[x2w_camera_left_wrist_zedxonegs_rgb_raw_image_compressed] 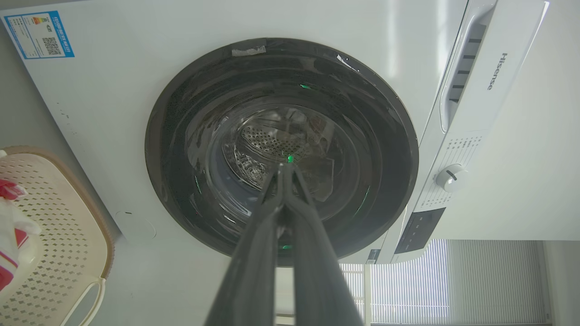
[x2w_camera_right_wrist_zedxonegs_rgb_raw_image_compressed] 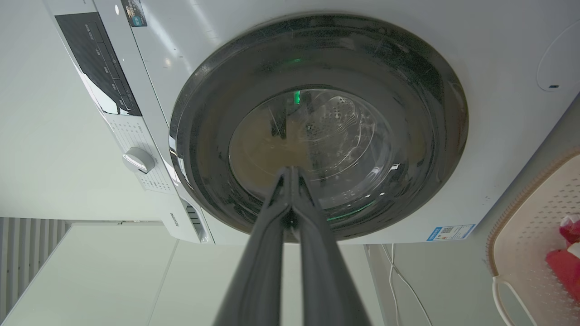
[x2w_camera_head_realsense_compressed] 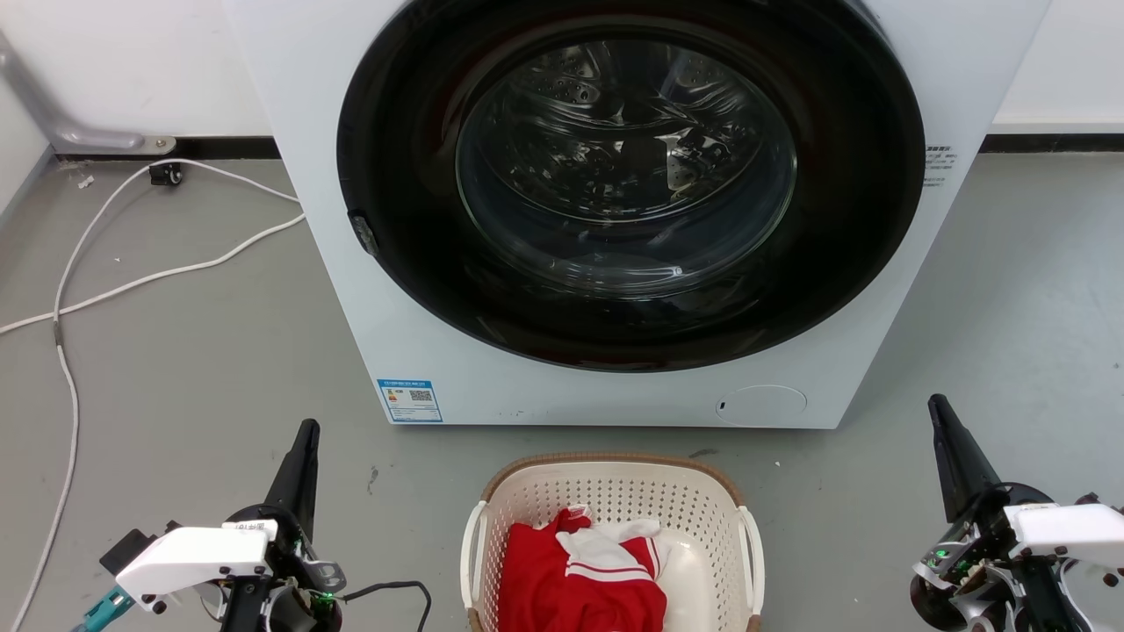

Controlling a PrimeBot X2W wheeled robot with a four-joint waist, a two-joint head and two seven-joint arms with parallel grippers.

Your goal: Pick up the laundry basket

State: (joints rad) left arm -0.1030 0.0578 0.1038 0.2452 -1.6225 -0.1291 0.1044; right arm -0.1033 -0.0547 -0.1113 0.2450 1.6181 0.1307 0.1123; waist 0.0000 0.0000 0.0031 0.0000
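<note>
Reach not begun — left gripper (x2w_camera_head_realsense_compressed: pixel 306 434) and right gripper (x2w_camera_head_realsense_compressed: pixel 939 412), both pinched shut, flank the laundry basket (x2w_camera_head_realsense_compressed: pixel 615 496); next, open onto its handles (x2w_camera_head_realsense_compressed: pixel 471 549).

**Front-loader shut, cable loose on the floor**

A white Hisense washing machine (x2w_camera_head_realsense_compressed: pixel 544 395) stands on a grey floor (x2w_camera_head_realsense_compressed: pixel 176 412) against a white wall (x2w_camera_head_realsense_compressed: pixel 132 61). Its round dark door (x2w_camera_head_realsense_compressed: pixel 628 189) is closed, and the perforated steel drum (x2w_camera_head_realsense_compressed: pixel 597 88) shows through the glass. A blue energy label (x2w_camera_head_realsense_compressed: pixel 409 400) sits at the lower left of the front panel and a round filter cover (x2w_camera_head_realsense_compressed: pixel 760 405) at the lower right. In the left wrist view the control strip carries a white dial (x2w_camera_left_wrist_zedxonegs_rgb_raw_image_compressed: pixel 451 177) and a dark display (x2w_camera_left_wrist_zedxonegs_rgb_raw_image_compressed: pixel 419 230). A white cable (x2w_camera_head_realsense_compressed: pixel 176 272) snakes across the floor to the machine's left. A crumpled red-and-white garment (x2w_camera_head_realsense_compressed: pixel 580 579) lies in front of the machine.
</note>
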